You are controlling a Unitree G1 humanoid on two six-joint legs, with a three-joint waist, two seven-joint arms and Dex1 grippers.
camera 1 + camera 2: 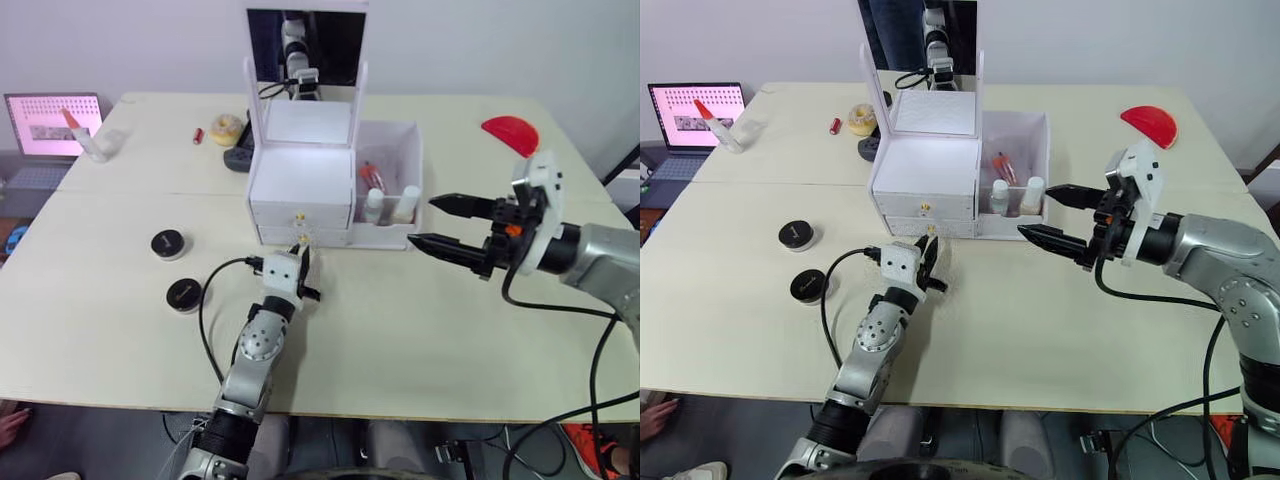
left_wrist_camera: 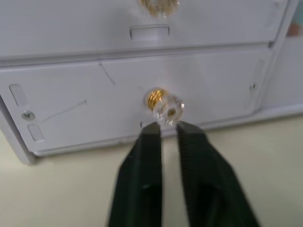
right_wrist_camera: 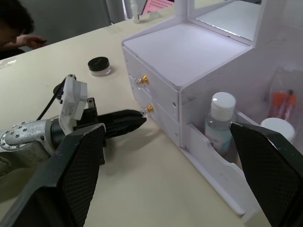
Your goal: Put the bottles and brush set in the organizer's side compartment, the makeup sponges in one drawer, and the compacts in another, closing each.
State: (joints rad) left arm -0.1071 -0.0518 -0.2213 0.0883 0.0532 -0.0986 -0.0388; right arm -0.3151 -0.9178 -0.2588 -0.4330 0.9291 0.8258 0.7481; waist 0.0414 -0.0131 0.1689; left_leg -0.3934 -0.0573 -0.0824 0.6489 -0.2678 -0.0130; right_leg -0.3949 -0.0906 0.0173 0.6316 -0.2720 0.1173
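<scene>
The white organizer stands mid-table with both drawers pushed in. My left gripper is shut, its tips right at the lower drawer's gold knob, gripping nothing. The side compartment holds the clear bottle, the tan bottle and the brush set. To the right of it my right gripper hovers open and empty. Two black compacts lie on the table to the left. The makeup sponges are out of view.
A red semicircular piece lies at the far right. A laptop and a pink-tipped white tube sit far left. Behind the organizer are a yellowish round item and a dark object. A person is at the near left side of the table.
</scene>
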